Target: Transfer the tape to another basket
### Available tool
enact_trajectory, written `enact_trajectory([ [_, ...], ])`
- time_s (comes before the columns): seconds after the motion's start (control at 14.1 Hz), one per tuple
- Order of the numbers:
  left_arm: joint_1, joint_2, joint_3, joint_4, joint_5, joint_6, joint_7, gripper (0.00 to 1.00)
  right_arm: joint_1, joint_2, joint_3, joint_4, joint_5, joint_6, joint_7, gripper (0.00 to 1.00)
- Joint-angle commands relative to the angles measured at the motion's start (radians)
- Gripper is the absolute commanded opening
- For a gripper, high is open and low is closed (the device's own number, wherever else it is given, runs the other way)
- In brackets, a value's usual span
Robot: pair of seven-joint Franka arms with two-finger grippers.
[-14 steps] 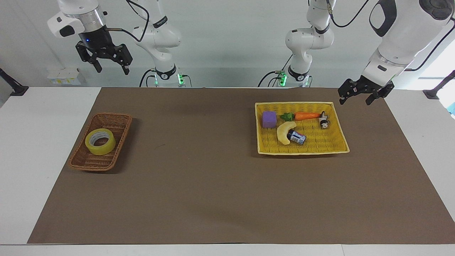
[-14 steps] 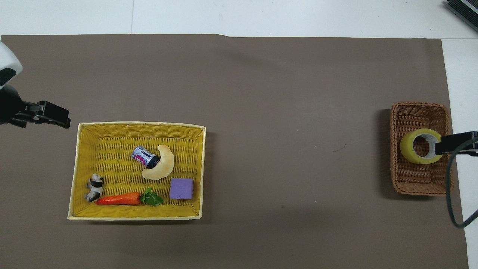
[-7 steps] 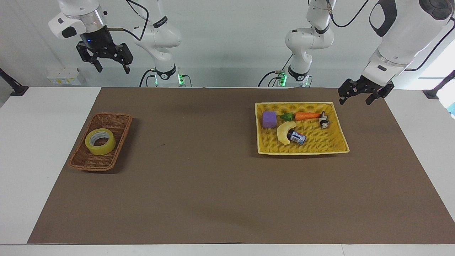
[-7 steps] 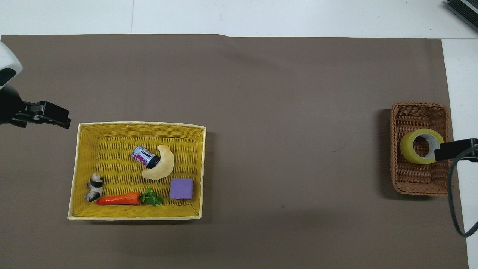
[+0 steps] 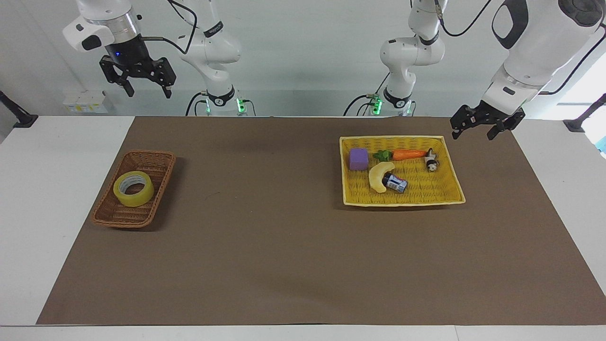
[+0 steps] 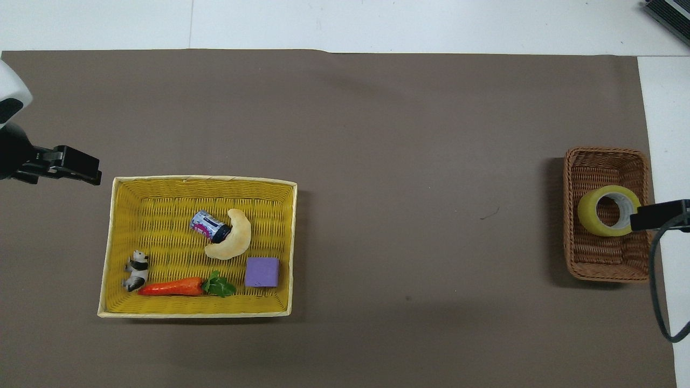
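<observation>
The tape, a yellowish roll with a pale core, lies flat in the brown wicker basket at the right arm's end of the table. My right gripper hangs open and empty, high above that end and well clear of the basket. Only one dark finger of it shows in the overhead view, over the basket's edge beside the tape. My left gripper is open and empty, high over the mat beside a corner of the yellow woven tray.
In the yellow tray lie a purple block, a carrot, a banana, a small can and a panda figure. A brown mat covers the table between tray and basket.
The right gripper has hardly moved above the basket's end. The left arm, the tape and the tray's contents have not moved.
</observation>
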Motion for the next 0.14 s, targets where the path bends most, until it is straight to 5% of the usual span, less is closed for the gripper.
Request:
enact_trajectory([
  [0.0,0.011,0.012,-0.007,0.027,0.009,-0.028,0.011,1.00,-0.012,-0.016,0.007,-0.015,-0.018,0.014,-0.028,1.00],
  [0.07,0.010,0.012,-0.007,0.027,0.009,-0.028,0.011,1.00,-0.012,-0.016,0.007,-0.015,-0.018,0.013,-0.031,1.00],
])
